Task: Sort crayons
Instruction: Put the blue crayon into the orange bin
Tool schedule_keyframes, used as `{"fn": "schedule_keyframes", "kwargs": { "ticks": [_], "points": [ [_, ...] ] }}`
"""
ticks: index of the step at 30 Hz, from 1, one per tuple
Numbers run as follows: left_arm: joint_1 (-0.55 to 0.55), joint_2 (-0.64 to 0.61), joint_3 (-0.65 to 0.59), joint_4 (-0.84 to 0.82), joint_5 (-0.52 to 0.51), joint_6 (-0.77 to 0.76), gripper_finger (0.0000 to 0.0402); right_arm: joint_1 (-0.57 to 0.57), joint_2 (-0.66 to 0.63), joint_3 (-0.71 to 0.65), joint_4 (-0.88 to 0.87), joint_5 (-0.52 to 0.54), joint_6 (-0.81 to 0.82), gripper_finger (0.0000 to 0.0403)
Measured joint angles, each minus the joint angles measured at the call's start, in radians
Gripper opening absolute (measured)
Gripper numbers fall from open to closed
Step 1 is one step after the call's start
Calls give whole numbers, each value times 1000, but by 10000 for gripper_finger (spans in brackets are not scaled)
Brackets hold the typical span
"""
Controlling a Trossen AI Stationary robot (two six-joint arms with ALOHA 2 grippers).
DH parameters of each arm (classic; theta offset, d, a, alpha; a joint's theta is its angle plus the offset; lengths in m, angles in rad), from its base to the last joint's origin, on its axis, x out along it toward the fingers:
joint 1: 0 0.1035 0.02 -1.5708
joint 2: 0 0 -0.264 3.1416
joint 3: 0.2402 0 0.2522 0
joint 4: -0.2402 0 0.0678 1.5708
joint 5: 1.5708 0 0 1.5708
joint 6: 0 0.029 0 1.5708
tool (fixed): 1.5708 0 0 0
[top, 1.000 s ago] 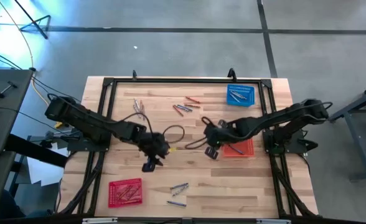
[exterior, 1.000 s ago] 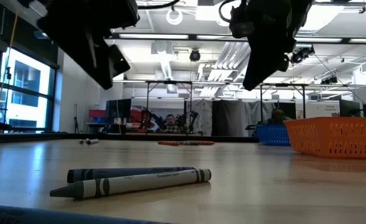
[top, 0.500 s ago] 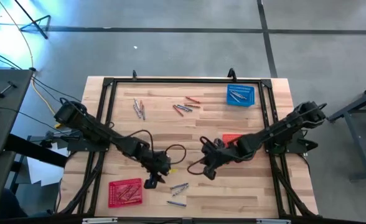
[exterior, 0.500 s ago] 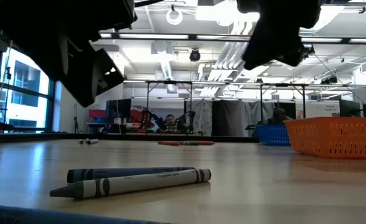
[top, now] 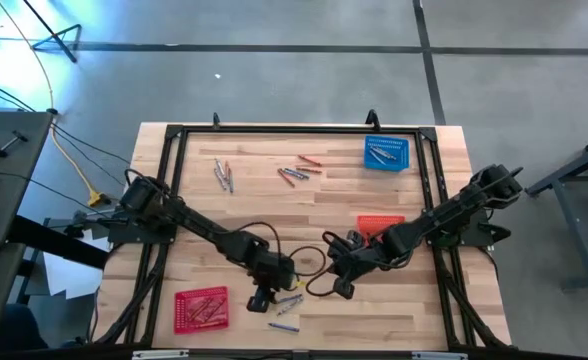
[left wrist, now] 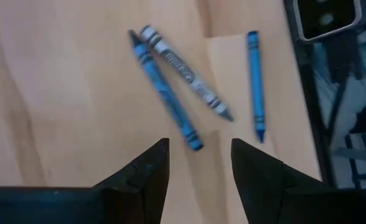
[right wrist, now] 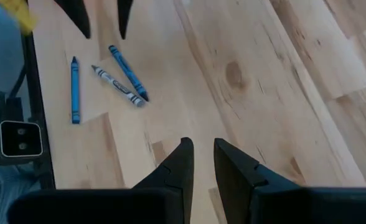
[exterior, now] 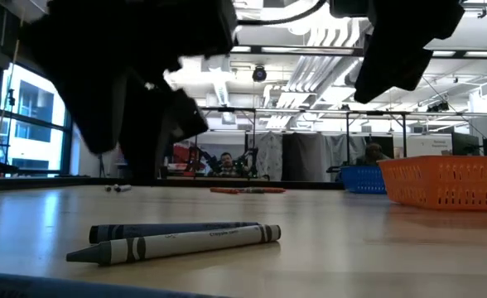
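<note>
Three crayons lie flat on the table by its near edge: two blue ones and a grey one, seen from above as a small cluster. My left gripper hovers open just short of them, tilted down, touching none; from above it sits at their left. My right gripper hangs over bare wood right of the cluster, its fingers a narrow gap apart with nothing between. In the low view, two crayons lie side by side in front.
A red basket with red crayons stands at the near left. A blue basket with crayons stands at the far right, and an orange-red basket is partly under my right arm. Loose crayons lie across the far half.
My left gripper has moved toward the table's near edge and right, sinking and tipping further down, until it stands by the three crayons. My right gripper has swung from over the orange-red basket toward the near edge. No crayon has moved.
</note>
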Motion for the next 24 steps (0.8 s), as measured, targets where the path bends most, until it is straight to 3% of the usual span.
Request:
{"fn": "schedule_keyframes", "kwargs": {
  "ticks": [4, 14, 24],
  "points": [
    [1, 4, 61, -92, -32, 35, 156, 0, 0, 0, -25, 1, -18, 58],
    [28, 5, 93, -70, -68, 68, 156, 35, -4, 0, -135, -44, 56, 58],
    [5, 5, 93, -61, -328, -86, 156, 172, -5, 0, -151, 2, 159, 58]
  ]
}}
